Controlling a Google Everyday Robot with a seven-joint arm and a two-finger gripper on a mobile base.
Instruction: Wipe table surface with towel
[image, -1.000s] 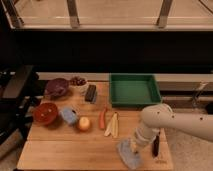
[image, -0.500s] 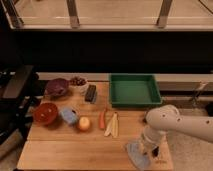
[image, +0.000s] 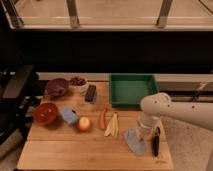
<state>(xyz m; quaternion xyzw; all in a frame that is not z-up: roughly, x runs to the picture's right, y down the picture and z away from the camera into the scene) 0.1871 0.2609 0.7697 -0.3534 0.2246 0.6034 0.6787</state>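
Gripper (image: 144, 131) down at the towel (image: 134, 143), front right corner of the table (image: 65, 150)!
The gripper meets the towel's far right edge, seemingly touching it; spread or clamped, I cannot tell. The towel lies flat, long axis running front to back, with bare wood stretching away toward the view's left: the likely sweep direction.

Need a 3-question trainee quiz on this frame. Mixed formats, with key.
1. True or false: the towel lies inside the green tray.
2. Which is nearest the gripper? A) red bowl B) towel C) purple bowl
3. Fill in: in the camera view, the towel sits toward the table surface's ____ end.

Key: 1 false, it lies on the wood. 2 B, the gripper is right over the towel. 3 right.
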